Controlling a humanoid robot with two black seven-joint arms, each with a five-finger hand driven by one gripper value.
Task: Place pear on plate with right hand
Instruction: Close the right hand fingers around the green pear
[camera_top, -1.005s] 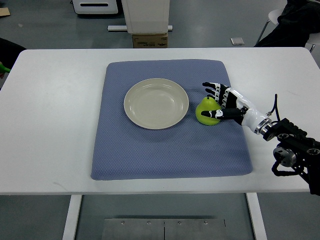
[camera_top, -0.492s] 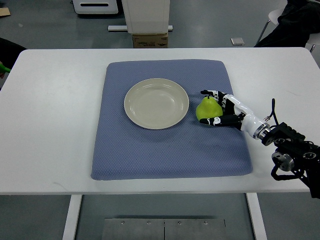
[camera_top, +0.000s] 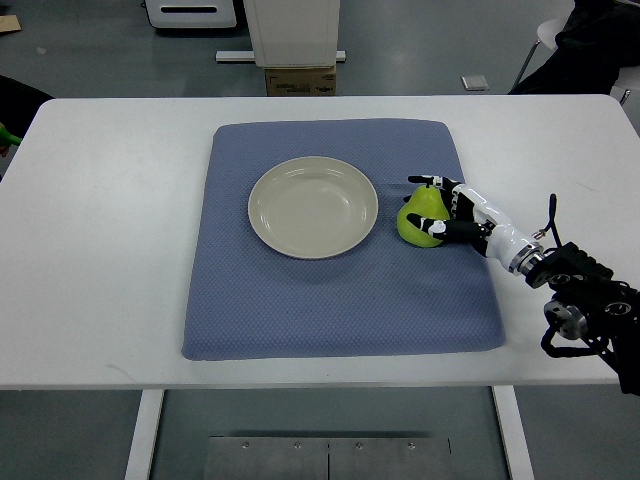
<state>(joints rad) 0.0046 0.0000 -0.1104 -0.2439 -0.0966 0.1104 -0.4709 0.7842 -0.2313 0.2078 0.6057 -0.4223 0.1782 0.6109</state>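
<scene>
light: bright, even overhead | shadows: soft, faint | focus: sharp | glare: none

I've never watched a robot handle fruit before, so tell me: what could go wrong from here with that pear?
The right hand grips the pear from one side only, fingers curled round it, so the smooth, rounded fruit might slip or roll out when lifted. The plate lies very close to the pear on the blue mat, so a low carry could knock its rim and shift it.
</scene>
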